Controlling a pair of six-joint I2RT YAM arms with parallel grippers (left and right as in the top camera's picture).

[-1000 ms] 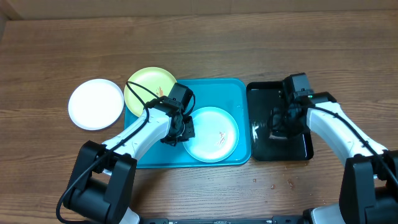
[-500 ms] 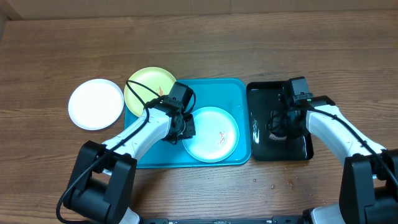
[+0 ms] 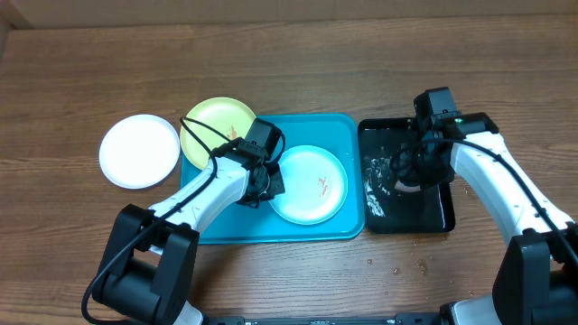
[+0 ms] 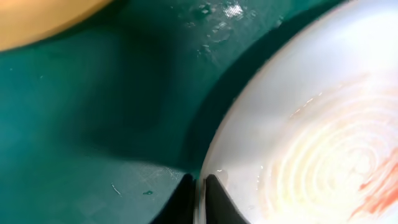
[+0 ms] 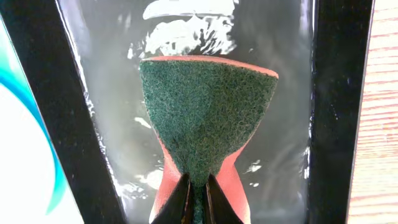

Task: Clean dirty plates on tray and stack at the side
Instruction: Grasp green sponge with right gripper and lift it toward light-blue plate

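The rim of the light blue plate is pinched by the left gripper, fingers nearly closed on it, so it's steadied on the tray for scrubbing. The sponge is clamped tight in the right gripper over the wet black tray, probably for soaking.

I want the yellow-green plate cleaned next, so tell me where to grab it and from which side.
Take the yellow-green plate by its rim where it overhangs the tray, coming from the tray side. That edge seems to rest on the tray's raised rim, probably leaving room beneath for one of the jaws.
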